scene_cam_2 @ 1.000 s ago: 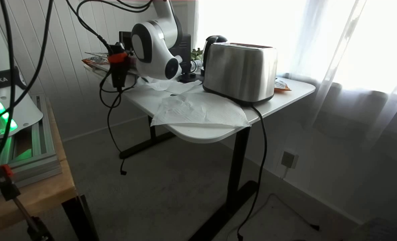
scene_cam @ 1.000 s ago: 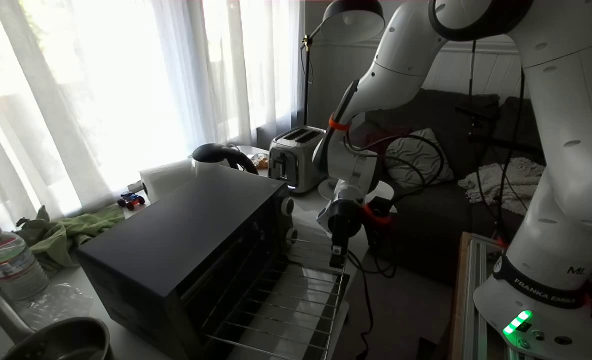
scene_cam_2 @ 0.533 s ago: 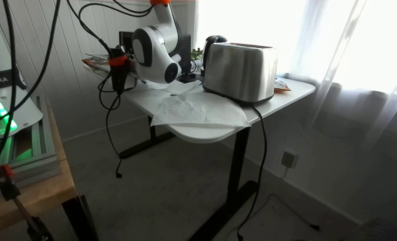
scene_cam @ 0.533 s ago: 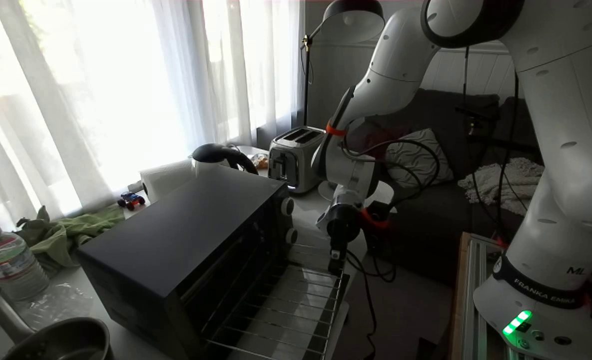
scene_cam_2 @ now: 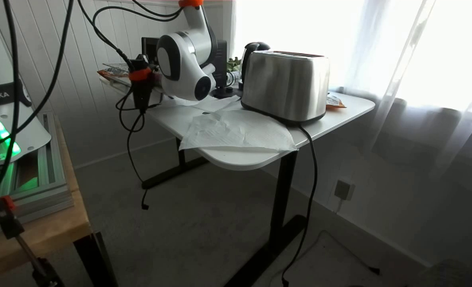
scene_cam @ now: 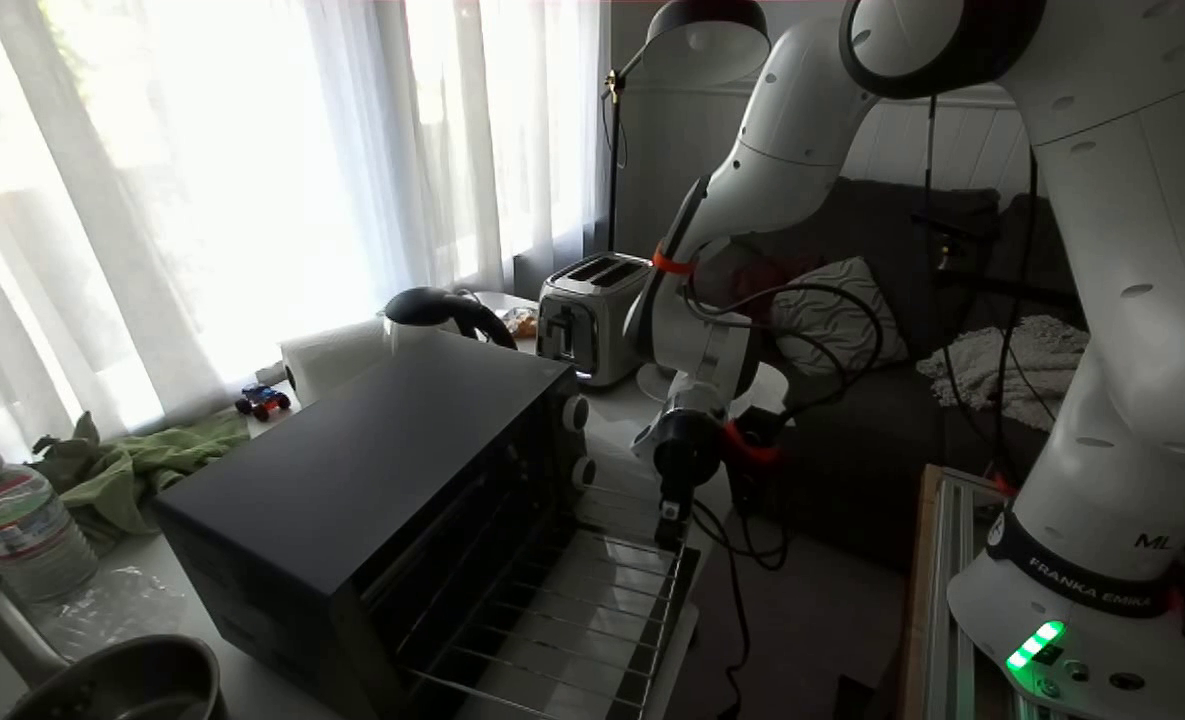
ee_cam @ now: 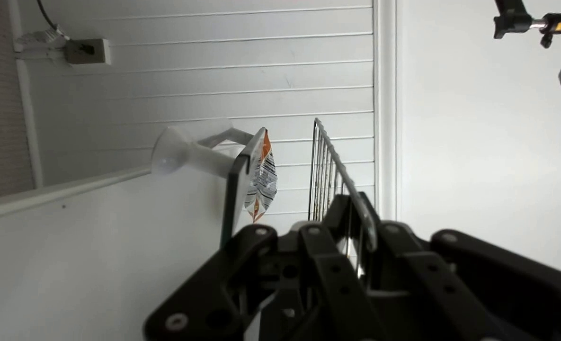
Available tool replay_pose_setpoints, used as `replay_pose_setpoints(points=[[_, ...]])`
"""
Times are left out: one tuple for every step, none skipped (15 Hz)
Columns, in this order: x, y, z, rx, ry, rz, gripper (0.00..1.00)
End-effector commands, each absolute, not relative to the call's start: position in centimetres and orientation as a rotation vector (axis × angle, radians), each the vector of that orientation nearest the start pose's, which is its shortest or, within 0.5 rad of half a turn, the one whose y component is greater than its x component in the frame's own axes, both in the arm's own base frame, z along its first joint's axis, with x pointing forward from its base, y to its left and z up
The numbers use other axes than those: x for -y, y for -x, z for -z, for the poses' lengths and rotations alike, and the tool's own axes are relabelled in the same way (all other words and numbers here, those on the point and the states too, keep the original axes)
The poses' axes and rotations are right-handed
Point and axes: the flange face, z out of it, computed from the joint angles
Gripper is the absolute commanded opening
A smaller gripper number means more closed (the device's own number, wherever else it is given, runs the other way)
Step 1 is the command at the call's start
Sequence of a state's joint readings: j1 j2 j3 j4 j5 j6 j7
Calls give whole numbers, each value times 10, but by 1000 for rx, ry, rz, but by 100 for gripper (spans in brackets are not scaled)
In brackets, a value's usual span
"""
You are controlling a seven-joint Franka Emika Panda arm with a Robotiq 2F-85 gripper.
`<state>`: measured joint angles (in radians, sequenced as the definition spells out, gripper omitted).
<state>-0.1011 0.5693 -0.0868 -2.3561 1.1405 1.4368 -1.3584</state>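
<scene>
A wire rack (scene_cam: 674, 610) sticks out of the black toaster oven (scene_cam: 382, 450) over its lowered door (scene_cam: 552, 625). My gripper (scene_cam: 668, 535) is at the outer corner of the rack near the oven's knobs, fingers pointing down in this exterior view. In the wrist view, the black fingertips (ee_cam: 351, 196) close around the rack's wires, and its thick front bar (ee_cam: 343, 170) runs between them. The exact contact is partly hidden by the fingers. The door's edge (ee_cam: 233, 203) shows left of the rack in the wrist view. The gripper also shows in an exterior view (scene_cam_2: 142, 105).
A steel toaster (scene_cam_2: 285, 87) stands on the white table beside white paper sheets (scene_cam_2: 236, 129). Near the oven are a kettle (scene_cam: 442, 310), a water bottle (scene_cam: 22, 530) and a pan (scene_cam: 122, 690). A foil bag (ee_cam: 262, 182) lies beyond the door. Cables (scene_cam_2: 128, 147) hang below the gripper.
Between one second and half a second ago, my gripper moved slightly down and the outer part of the rack came down with it. Since then there is hardly any motion; the hanging cable sways.
</scene>
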Motion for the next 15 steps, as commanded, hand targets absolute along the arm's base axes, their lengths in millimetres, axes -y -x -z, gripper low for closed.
replay_pose_setpoints(points=[[-34, -378, -112, 181, 1522, -180, 2], [-36, -378, -111, 176, 1518, -177, 2], [-37, -377, -111, 166, 1515, -171, 2], [-39, -377, -111, 152, 1512, -169, 2], [-40, -377, -111, 143, 1515, -166, 2], [-41, -376, -111, 136, 1517, -170, 2], [-41, -376, -111, 126, 1517, -168, 2], [-41, -376, -111, 121, 1519, -166, 2], [-41, -375, -111, 116, 1521, -165, 2], [-41, -376, -111, 111, 1524, -160, 2], [-42, -377, -111, 113, 1520, -154, 2], [-43, -378, -111, 109, 1520, -152, 2], [-44, -379, -111, 107, 1521, -148, 2], [-46, -380, -111, 106, 1522, -147, 2], [-46, -381, -111, 98, 1523, -141, 2]])
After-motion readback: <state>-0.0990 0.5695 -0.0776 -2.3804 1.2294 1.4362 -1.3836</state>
